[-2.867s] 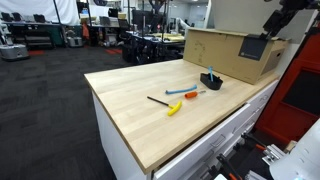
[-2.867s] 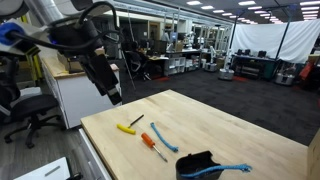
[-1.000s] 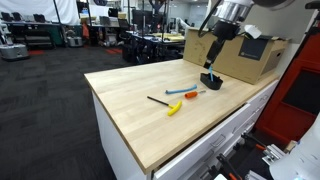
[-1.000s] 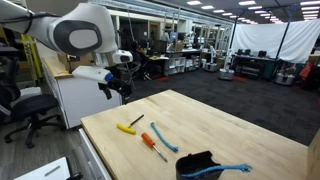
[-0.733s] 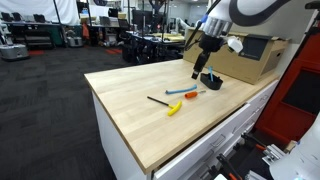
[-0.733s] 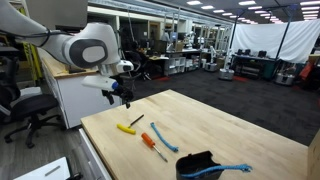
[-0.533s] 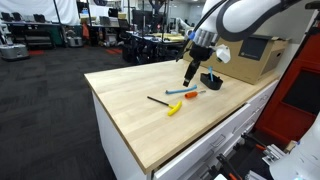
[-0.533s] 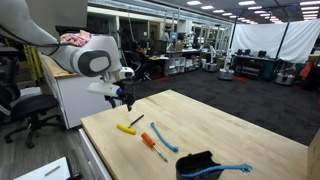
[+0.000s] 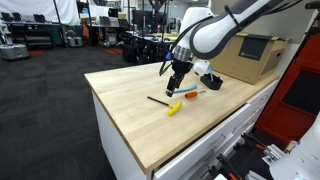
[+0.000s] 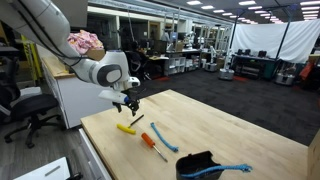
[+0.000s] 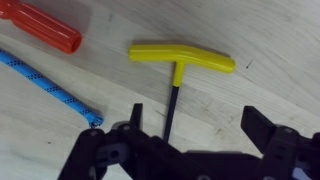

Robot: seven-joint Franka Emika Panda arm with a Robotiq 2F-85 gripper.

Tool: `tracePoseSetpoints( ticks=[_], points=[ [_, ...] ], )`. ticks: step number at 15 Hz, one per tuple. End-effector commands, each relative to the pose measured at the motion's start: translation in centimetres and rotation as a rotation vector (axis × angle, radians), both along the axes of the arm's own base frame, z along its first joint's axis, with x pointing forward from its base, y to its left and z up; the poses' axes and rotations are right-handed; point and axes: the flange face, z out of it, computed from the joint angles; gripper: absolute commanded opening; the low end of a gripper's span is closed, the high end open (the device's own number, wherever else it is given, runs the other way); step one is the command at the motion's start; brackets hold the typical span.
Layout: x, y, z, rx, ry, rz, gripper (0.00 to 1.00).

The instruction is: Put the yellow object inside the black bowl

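over the pale wooden tabletop (image 9: pixel 130 100) hangs the claw (image 11: pixel 197 122), its two dark fingers (image 11: pixel 132 128) spread wide apart and holding nothing. seen from the wrist, the black rod of the one yellow t-handle tool (image 11: pixel 180 58) runs down between them, while the yellow crossbar lies flat on the wood just ahead. in both exterior views the claw (image 9: pixel 171 73) (image 10: pixel 130 103) is above the tool (image 9: pixel 174 107) (image 10: pixel 126 128) and clear of it.

just beside the yellow handle lies one orange-handled screwdriver (image 11: pixel 40 25) (image 10: pixel 152 144), and next to that one blue cord (image 11: pixel 45 82) (image 10: pixel 165 137), both flat on the tabletop and apart from the tool.

farther along the tabletop, well apart from the tool, sits the one black bowl (image 9: pixel 211 80) (image 10: pixel 200 165); a second blue piece (image 10: pixel 235 168) trails out over its rim. behind the bowl stands one large cardboard box (image 9: pixel 235 50).
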Motion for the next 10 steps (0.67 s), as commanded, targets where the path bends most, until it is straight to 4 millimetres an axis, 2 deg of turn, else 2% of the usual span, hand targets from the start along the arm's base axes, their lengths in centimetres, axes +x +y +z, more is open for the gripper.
tracePoseSetpoints(
  ticks=[1, 7, 10],
  points=[
    [2.5, 0.8, -2.7, -0.009, 0.026, -0.038, 1.00],
    [3.7, 0.7, -6.5, -0.050, 0.088, -0.083, 1.00],
    [3.9, 0.6, -7.8, -0.059, 0.126, -0.094, 1.00]
  ],
)
